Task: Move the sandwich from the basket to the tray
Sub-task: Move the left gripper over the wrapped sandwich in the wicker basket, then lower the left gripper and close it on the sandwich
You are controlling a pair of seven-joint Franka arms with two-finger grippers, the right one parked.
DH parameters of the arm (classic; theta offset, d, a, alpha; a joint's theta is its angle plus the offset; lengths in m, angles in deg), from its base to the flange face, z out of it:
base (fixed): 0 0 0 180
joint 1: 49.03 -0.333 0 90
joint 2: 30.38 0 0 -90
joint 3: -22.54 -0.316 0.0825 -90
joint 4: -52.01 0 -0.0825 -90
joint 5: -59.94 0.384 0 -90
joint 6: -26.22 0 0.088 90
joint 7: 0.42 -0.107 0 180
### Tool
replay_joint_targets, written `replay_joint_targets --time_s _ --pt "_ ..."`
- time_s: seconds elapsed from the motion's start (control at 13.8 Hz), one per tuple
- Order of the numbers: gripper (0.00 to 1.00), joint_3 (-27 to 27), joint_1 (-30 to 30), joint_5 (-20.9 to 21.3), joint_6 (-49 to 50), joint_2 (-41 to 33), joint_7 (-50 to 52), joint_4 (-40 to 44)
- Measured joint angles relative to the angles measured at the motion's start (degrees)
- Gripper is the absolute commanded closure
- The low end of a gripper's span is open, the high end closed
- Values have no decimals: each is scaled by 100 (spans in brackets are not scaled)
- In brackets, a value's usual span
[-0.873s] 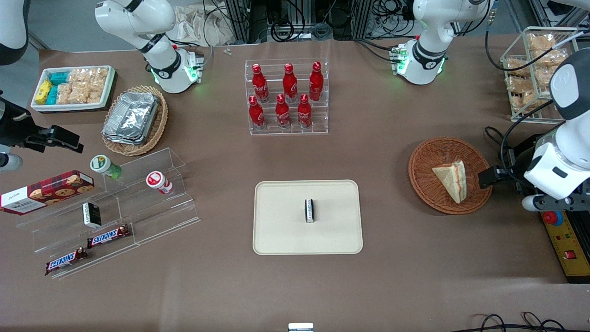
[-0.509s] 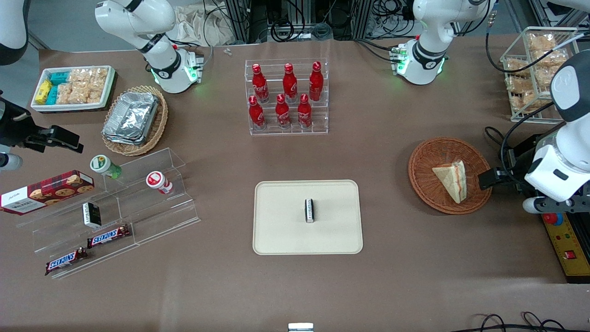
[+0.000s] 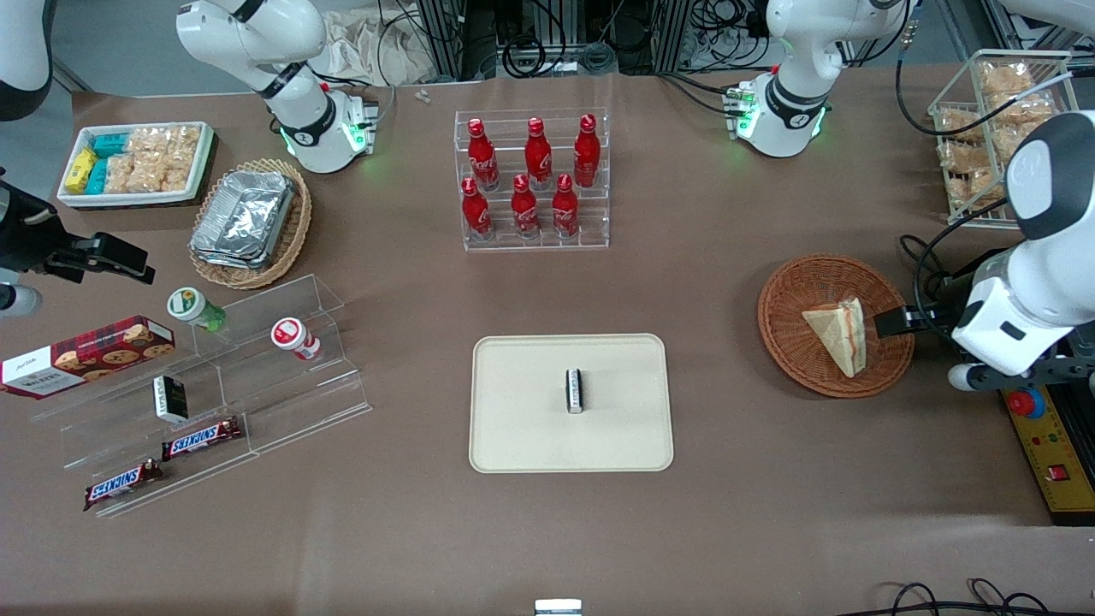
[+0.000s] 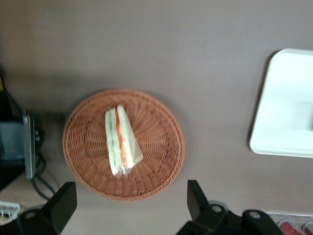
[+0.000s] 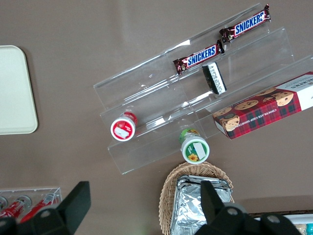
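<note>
Sandwich (image 3: 838,334) lies in the round reddish-brown wicker basket (image 3: 796,359), a white wedge with its red and green filling showing along the cut edge; in the wrist view the same sandwich (image 4: 121,140) rests near the middle of the basket (image 4: 156,156). The left arm's gripper (image 3: 890,322) hangs over the basket rim at the side toward the working arm's end of the table, high above the table, still well away from the sandwich and not touching it. In the wrist view the gripper (image 4: 128,201) has its two dark fingers (image 4: 62,203) spread wide apart, with nothing between them, and the sandwich is apart from them. The cream tray (image 3: 522,436) lies well apart from the basket, toward the middle of the table, and a small dark packet (image 3: 574,391) stands on it.
</note>
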Motion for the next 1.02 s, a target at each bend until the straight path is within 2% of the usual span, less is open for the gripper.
replay_joint_targets --time_s 0.22,0.65,0.8,1.02 --pt "0 -41 -119 -12 -697 -261 104 -855" --pt "0 -74 -174 -15 -3516 -954 1412 -3500" --pt "0 -77 -175 -15 -3989 -987 1754 -3942" --pt "0 -78 -175 -15 -4270 -989 2063 -4169"
